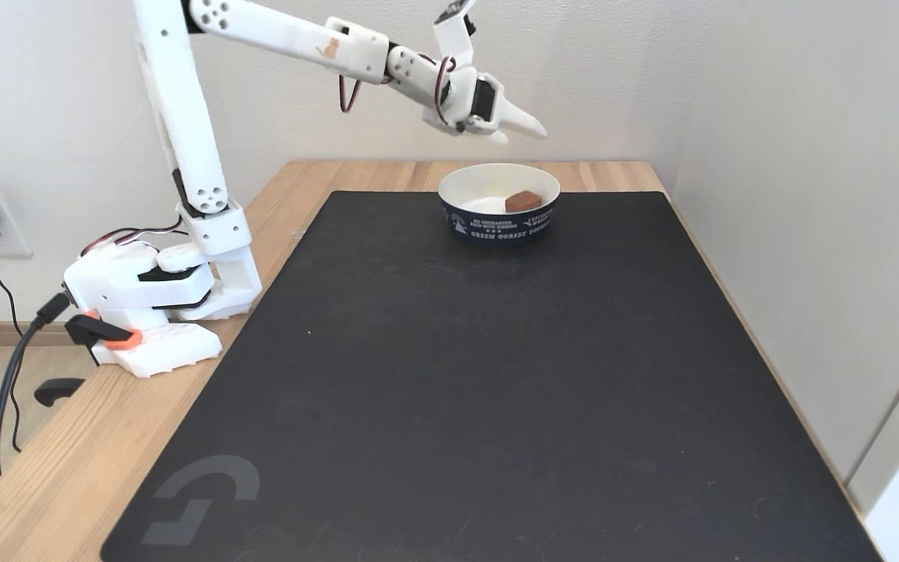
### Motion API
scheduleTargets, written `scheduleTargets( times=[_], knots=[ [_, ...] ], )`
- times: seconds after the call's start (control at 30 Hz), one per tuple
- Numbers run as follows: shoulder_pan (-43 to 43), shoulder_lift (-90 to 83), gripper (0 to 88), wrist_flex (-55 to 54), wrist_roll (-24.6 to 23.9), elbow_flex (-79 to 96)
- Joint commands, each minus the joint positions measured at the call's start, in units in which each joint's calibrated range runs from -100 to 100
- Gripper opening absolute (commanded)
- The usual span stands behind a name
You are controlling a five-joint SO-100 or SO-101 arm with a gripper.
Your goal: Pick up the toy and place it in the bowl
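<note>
The toy (522,201), a small reddish-brown block, lies inside the bowl (465,187), toward its right side. The bowl is white inside and navy outside with white print, and it stands at the far edge of the black mat. My white gripper (524,136) hangs in the air just above the bowl's far rim, pointing right and slightly down. Its fingers stand a little apart with nothing between them, and it touches neither the toy nor the bowl.
A large black mat (496,375) covers most of the wooden table (44,468). The arm's base (153,304) is clamped at the table's left edge, with cables trailing off to a wall socket. Walls close in at the back and right.
</note>
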Motion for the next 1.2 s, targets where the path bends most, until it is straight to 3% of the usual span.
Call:
scheduleTargets(
  times=[0.0,0.07,0.23,0.37,0.53,0.8,0.9,1.0,1.17],
  knots=[
    [3.1,-10.0,13.2,2.5,1.5,0.0],
    [7.3,-16.7,1.9,9.3,4.6,0.0],
    [19.5,-33.1,3.0,23.8,15.2,6.2],
    [33.2,-48.8,3.0,22.9,23.3,27.6],
    [43.0,-69.8,3.0,16.2,31.7,53.5],
    [45.7,-94.3,3.0,23.0,33.9,78.6],
    [46.1,-98.3,3.0,27.4,34.4,80.6],
    [46.0,-102.3,3.0,33.4,38.5,80.3],
    [45.5,-103.3,3.0,39.4,39.1,80.0]
  ],
)
